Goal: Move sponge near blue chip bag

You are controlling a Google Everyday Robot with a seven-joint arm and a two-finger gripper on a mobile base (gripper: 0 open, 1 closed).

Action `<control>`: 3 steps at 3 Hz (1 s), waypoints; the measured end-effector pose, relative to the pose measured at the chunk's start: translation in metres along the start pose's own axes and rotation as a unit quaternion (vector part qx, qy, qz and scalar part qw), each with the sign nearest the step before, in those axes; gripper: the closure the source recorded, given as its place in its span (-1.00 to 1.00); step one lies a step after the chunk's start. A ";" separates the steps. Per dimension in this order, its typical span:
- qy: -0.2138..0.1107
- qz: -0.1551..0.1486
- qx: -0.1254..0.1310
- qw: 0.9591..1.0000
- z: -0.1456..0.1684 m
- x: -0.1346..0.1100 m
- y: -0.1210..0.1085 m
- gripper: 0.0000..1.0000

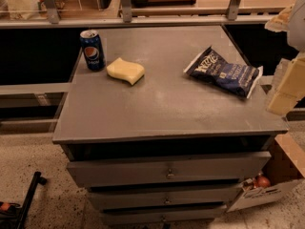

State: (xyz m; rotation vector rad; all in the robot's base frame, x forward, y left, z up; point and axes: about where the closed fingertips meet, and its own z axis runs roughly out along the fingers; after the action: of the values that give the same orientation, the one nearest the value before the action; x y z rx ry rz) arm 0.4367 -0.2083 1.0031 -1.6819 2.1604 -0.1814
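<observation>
The pale yellow sponge (pixel 126 70) lies on the grey cabinet top (pixel 162 109) at the left, just right of the Pepsi can. The dark navy chip bag (pixel 223 72) with white lettering lies at the right side of the top, tilted. My gripper (pixel 286 92) is at the right edge of the view, beside and slightly above the cabinet's right edge, just right of the chip bag and far from the sponge. Its pale yellow fingers (pixel 291 82) hold nothing that I can see.
A blue Pepsi can (pixel 92 50) stands upright at the back left, next to the sponge. Drawers (pixel 167 173) run below the top. A cardboard box (pixel 276 175) sits on the floor at the right. A railing (pixel 143 13) runs behind the cabinet.
</observation>
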 end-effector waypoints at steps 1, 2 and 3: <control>0.000 0.000 0.000 1.000 0.000 0.000 0.000 -1.00; -0.005 -0.008 -0.007 1.000 0.005 -0.015 -0.003 -1.00; -0.025 -0.030 -0.022 0.999 0.023 -0.060 -0.016 -1.00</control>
State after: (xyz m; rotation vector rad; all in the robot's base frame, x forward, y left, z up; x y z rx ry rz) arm 0.4715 -0.1523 1.0011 -1.7591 2.0933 -0.1089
